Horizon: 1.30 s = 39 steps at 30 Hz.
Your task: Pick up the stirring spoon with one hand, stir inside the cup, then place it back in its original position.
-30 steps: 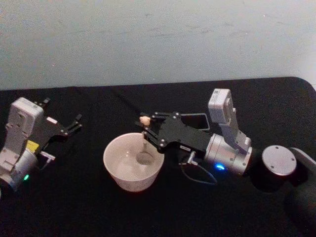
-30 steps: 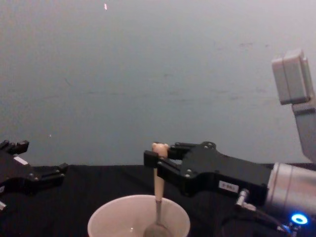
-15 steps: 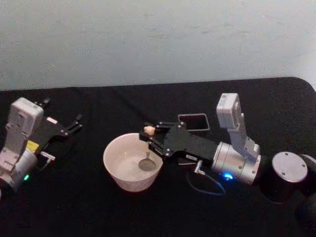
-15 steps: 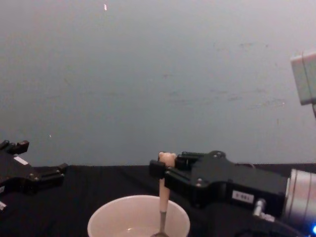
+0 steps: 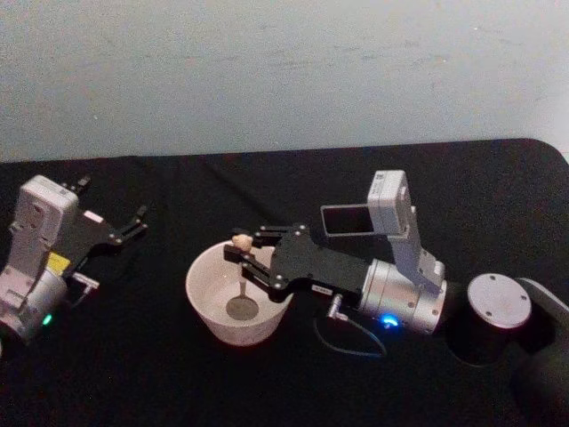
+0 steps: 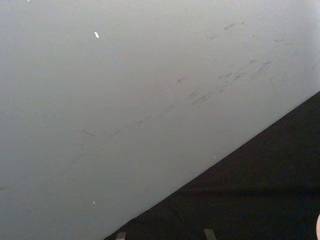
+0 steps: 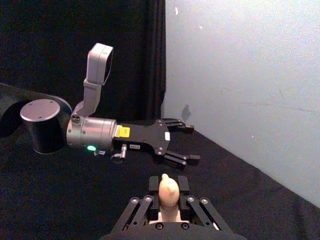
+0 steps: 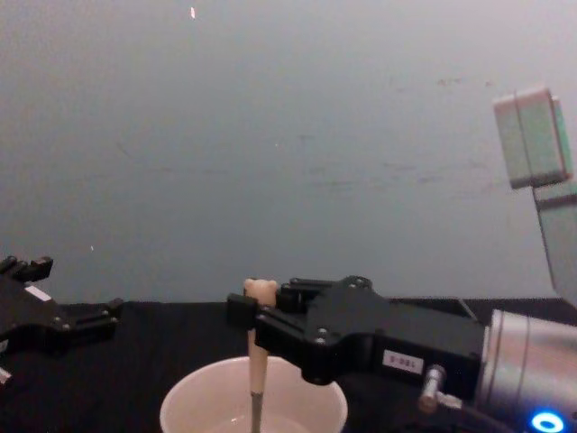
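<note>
The black counter [image 5: 178, 374] spans the view. The right gripper [image 5: 238, 253] reaches in from the right, over the rim of the cup [image 5: 203, 302]. The left gripper [image 5: 139, 221] rests at the counter's left with its fingers spread, well apart from the cup. The right gripper is clenched on the stirring spoon [image 5: 243, 283] just under its bear head. The stick hangs upright below the gripper, its lower end down inside the cup.
</note>
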Motion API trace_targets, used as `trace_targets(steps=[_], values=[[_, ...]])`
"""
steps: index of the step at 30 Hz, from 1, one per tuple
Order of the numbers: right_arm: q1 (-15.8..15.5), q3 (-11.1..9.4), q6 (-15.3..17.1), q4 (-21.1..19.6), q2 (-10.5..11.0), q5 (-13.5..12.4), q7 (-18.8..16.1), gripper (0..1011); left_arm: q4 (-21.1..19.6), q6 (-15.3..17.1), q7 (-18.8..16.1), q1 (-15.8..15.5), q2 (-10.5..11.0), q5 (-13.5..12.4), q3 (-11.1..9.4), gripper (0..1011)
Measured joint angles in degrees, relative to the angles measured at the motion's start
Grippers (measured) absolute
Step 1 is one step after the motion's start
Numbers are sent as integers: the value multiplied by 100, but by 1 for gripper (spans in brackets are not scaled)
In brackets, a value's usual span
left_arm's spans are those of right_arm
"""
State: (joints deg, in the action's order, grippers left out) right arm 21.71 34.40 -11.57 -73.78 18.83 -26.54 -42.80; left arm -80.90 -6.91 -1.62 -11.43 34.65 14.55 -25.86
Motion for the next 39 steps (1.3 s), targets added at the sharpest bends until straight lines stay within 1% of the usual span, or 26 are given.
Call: trace_targets(steps=[5, 10, 14, 19, 28, 39], values=[[88, 49, -47, 99, -73, -1, -9, 215, 0, 0, 0, 0, 0, 0, 0, 1001], [266, 96, -138, 374, -215, 68, 1, 215, 0, 0, 0, 0, 0, 0, 0, 1001], [352, 99, -189, 524, -282, 112, 37, 215, 0, 0, 0, 0, 0, 0, 0, 1001], [463, 53, -265, 721, -363, 178, 129, 215, 0, 0, 0, 0, 0, 0, 0, 1001], [490, -75, -304, 797, -363, 229, 233, 215, 0, 0, 0, 0, 0, 0, 0, 1001], [359, -182, -247, 643, -257, 242, 281, 215, 0, 0, 0, 0, 0, 0, 0, 1001]])
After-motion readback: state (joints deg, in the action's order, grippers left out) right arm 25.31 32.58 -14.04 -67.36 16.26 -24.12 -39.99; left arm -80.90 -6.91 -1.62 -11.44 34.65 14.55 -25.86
